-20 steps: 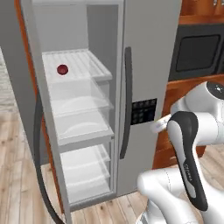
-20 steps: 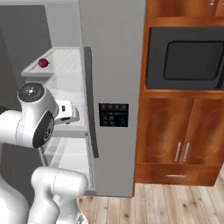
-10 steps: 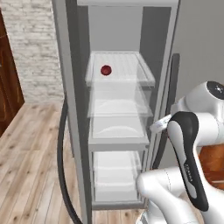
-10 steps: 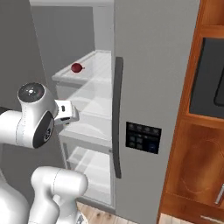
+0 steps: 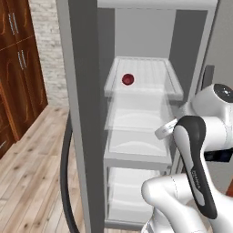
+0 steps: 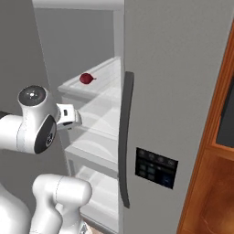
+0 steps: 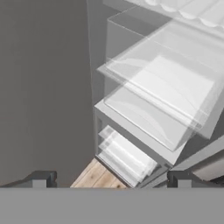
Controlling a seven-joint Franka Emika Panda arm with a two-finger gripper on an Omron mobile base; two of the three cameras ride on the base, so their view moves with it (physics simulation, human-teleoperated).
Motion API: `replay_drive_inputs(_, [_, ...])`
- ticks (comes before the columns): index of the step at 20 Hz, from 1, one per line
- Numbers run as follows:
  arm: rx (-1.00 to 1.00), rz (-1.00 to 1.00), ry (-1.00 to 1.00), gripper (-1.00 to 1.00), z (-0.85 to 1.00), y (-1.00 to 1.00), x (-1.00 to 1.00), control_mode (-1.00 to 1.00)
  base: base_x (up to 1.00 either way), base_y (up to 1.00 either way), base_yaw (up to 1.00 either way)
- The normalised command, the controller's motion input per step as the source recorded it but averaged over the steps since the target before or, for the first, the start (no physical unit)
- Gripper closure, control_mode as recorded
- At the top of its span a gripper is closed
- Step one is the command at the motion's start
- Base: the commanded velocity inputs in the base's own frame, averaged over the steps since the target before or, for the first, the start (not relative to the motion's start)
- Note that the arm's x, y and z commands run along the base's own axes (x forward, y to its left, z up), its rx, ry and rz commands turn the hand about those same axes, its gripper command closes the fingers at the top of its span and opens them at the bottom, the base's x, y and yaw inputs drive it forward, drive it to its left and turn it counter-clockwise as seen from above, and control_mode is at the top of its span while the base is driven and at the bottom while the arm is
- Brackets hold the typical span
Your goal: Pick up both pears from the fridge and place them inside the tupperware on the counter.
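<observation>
Gripper: the gripper is held in front of the open fridge, its two dark tips far apart, jaws wide, nothing between them.
Arm: the white arm is folded close to the base, and the hand looks down and into the fridge compartment.
Fridge: the fridge stands open on its left part; the long dark door handle is on the closed grey door at the right.
Shelves: the white translucent shelves are stacked one over the other, just ahead of the gripper, and look bare.
Dark red fruit: the dark red fruit lies alone on the upper shelf, above and behind the hand; it is one of the pears.
Pears: I can find only one pear on the shelves.
Relation for the next move: in my judgement the pears must lie deeper or higher than where the hand looks, and the one in sight is above the hand, its stem pointing right in the right base view.
</observation>
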Motion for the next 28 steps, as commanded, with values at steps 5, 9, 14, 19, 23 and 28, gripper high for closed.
replay_drive_inputs(5, [0.00,0.00,0.00,-1.00,0.00,0.00,0.00,1.00,0.39,0.00,0.11])
replay_drive_inputs(9, [0.00,0.00,-0.17,-1.00,-0.02,0.00,0.15,-1.00,0.00,0.00,0.00])
replay_drive_inputs(14, [0.00,-0.02,-0.23,-1.00,0.22,0.00,0.25,-1.00,0.00,0.00,0.00])
replay_drive_inputs(19, [0.02,-0.07,-0.10,-1.00,0.36,0.00,0.36,-1.00,0.00,0.00,0.00])
replay_drive_inputs(23, [0.10,-0.09,0.03,-1.00,0.37,0.00,0.24,-1.00,0.00,0.00,0.00])
replay_drive_inputs(28, [0.14,-0.05,0.09,-1.00,0.19,0.00,0.26,-1.00,0.00,0.00,0.00])
